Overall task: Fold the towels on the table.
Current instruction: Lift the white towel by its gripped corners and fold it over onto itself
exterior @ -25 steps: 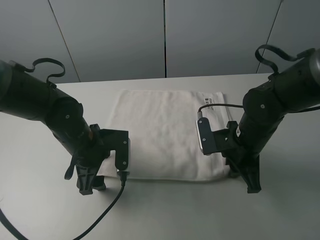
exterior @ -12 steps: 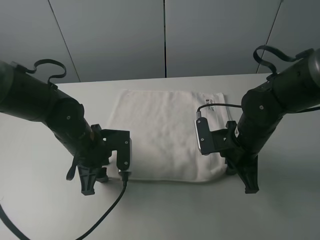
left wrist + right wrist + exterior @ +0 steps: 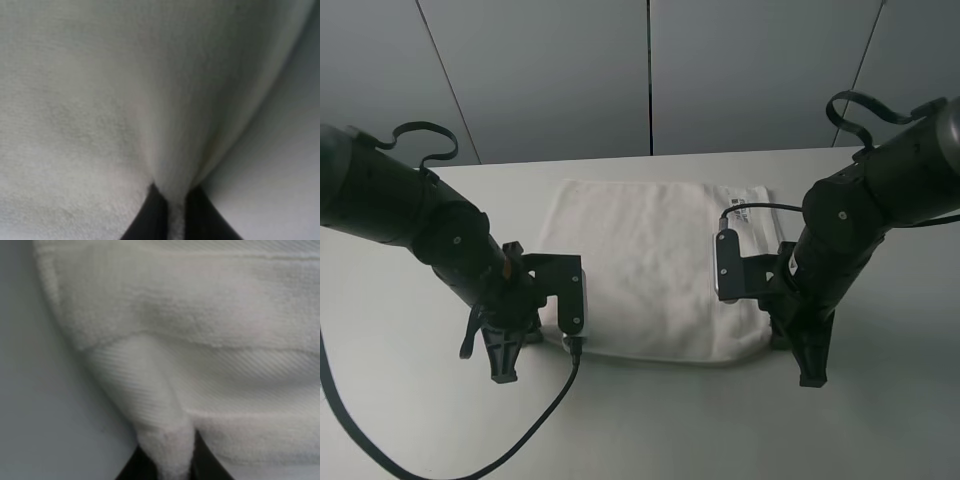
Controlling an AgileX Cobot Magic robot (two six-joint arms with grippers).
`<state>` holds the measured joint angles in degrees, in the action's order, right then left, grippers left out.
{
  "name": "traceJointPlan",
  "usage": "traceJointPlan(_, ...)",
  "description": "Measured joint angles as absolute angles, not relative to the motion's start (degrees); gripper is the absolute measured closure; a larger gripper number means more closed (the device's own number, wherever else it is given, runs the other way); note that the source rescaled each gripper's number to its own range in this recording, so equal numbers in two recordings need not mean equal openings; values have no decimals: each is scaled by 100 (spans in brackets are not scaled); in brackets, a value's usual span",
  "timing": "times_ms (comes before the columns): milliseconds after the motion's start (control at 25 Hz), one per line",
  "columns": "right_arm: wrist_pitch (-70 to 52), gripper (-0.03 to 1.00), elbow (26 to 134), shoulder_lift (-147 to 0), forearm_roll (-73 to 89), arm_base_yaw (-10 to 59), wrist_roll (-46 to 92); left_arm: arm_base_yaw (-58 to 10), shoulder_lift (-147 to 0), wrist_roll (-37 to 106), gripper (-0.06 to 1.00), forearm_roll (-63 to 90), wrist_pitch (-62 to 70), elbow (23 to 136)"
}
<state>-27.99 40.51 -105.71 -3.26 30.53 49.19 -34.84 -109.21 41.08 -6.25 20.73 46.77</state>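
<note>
1. Left wrist view: the left gripper [image 3: 169, 215] is clamped on the towel [image 3: 125, 100]. A ridge of cloth rises from between its two dark fingers [image 3: 145, 225].
2. Right wrist view: the right gripper [image 3: 167, 462] is likewise closed on the towel [image 3: 200, 305]. It pinches a corner where the ribbed border band [image 3: 165, 370] curls over.
3. Exterior high view: the towel [image 3: 650, 260] lies spread flat on the table [image 3: 650, 430]. Each arm grips one of the towel's near corners, so neither arm is the nearer one.
4. The towel's near hem runs from one gripper to the other. All the rest of the cloth stretches away from both grippers toward the towel's far hem.
5. The towel looks slightly longer along that hem than across it. The coming fold would likely carry the near hem over the towel to the far hem, which puts the crease parallel to the hem. Both corners would need to travel level for that.
6. A small label [image 3: 741, 212] sits at the towel's far corner on the right arm's side.
7. Hard to make out:
   - In the exterior high view the arms cover both pinch points and both near corners.
   - Both wrist views are close and blurred, so how deep the cloth sits in the grip cannot be told.
8. Whether the corners are off the table cannot be told either.
</note>
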Motion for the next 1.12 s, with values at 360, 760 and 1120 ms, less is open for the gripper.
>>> traceJointPlan(360, -3503, 97, 4006, -9873, 32, 3073, 4884, -3484, -10541, 4065, 94, -468, 2566, 4666)
traceJointPlan(760, -4432, 97, 3993, -8735, 561, 3076, 4884, -3484, -9652, 4061, 94, 0, 3347, 4645)
traceJointPlan(1120, -4455, 97, 4071, -7916, 640, 3076, 3574, -3484, -8700, 3027, 94, -58, 3018, 4647)
